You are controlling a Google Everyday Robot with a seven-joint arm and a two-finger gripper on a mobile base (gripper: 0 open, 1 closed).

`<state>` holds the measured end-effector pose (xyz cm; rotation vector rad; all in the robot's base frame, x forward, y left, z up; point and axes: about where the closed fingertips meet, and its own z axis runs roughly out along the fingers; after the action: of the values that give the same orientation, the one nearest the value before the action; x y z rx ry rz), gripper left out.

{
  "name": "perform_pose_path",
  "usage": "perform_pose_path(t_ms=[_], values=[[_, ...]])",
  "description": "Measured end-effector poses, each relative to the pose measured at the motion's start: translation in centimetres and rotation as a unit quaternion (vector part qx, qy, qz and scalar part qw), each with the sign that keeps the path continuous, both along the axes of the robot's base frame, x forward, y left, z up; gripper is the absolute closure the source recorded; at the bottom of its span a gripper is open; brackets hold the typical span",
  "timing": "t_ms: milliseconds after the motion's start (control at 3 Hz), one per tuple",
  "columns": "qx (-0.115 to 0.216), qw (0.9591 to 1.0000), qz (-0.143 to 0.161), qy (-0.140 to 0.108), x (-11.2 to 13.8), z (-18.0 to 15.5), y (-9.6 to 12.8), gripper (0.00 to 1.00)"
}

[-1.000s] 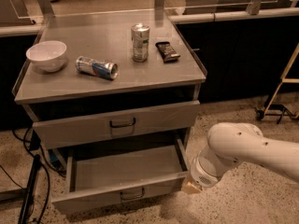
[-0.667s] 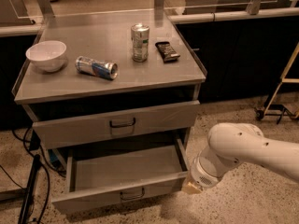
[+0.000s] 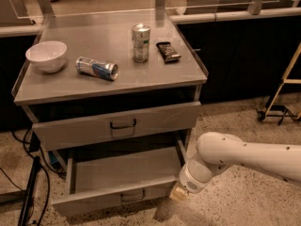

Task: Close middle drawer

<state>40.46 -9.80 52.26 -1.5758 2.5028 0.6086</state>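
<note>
the middle drawer (image 3: pixel 124 172) stands pulled well out under the taller-fronted upper drawer (image 3: pixel 117 126). the end effector (image 3: pixel 180 193) hangs low at its right front corner; i cannot tell if it is open or closed. on the counter (image 3: pixel 70 86) sit a white bowl (image 3: pixel 46 55) and an upright can (image 3: pixel 140 42)

Your gripper (image 3: pixel 179 194) hangs low, just beside one front corner of the pulled-out middle drawer (image 3: pixel 124 169). From it, the drawer's handle (image 3: pixel 133 197) lies farther along the front; the upright can (image 3: pixel 140 43) stands well above.
</note>
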Motion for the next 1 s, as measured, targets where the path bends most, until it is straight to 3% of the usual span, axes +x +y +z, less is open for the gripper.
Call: perform_pose_path(t_ms=[667, 1000], values=[[0.017, 0.9995, -0.003, 0.025, 1.2, -4.2, 2.8, 1.00], [0.011, 0.9997, -0.002, 0.021, 1.9, -5.2, 3.7, 1.00]])
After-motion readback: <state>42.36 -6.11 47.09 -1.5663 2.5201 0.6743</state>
